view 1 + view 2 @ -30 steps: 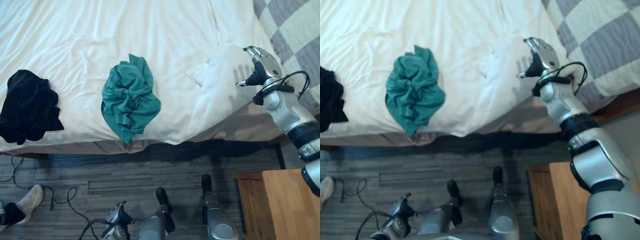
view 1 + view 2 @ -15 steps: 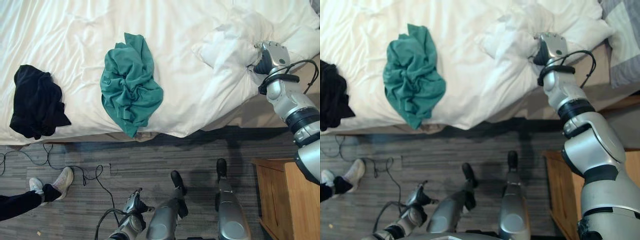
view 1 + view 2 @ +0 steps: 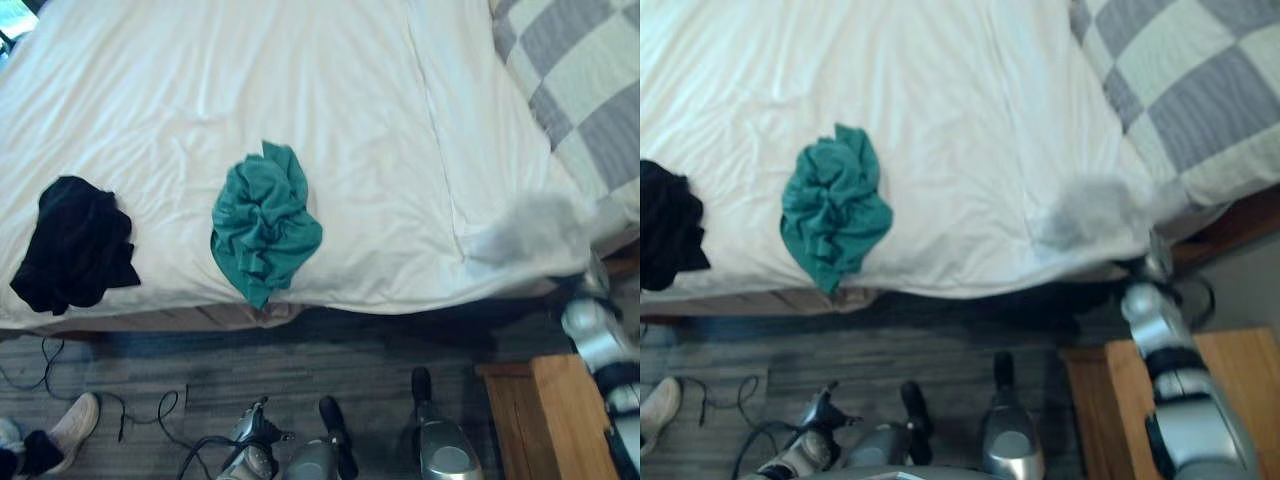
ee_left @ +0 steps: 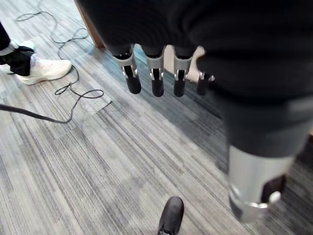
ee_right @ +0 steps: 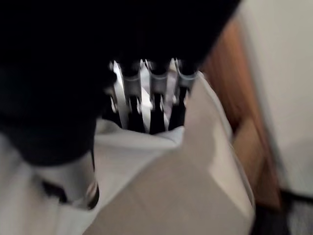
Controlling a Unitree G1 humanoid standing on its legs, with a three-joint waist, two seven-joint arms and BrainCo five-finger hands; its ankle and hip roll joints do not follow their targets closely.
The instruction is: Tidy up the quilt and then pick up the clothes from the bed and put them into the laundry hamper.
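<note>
Where we stand, left hand (image 4: 156, 73): it hangs low over the grey plank floor (image 4: 98, 161), fingers slack, holding nothing.
Shoe: a person's white shoe (image 3: 65, 430) rests on that floor, off to our left.
Right hand (image 5: 146, 88): at the bed's near right edge, sunk into white cloth; it grips the cloth.
White quilt (image 3: 300, 100): spread mostly smooth, one corner (image 3: 530, 235) bunched by that hand.
Crumpled teal garment (image 3: 265, 225): on the quilt, near its front edge.
Crumpled black garment (image 3: 70, 240): on the quilt, further left.
Grey-and-white checked cover (image 3: 580, 80): far right.
Risk: we judge a hard tug could drag the teal garment off; a weak hold would let the corner slump back.
</note>
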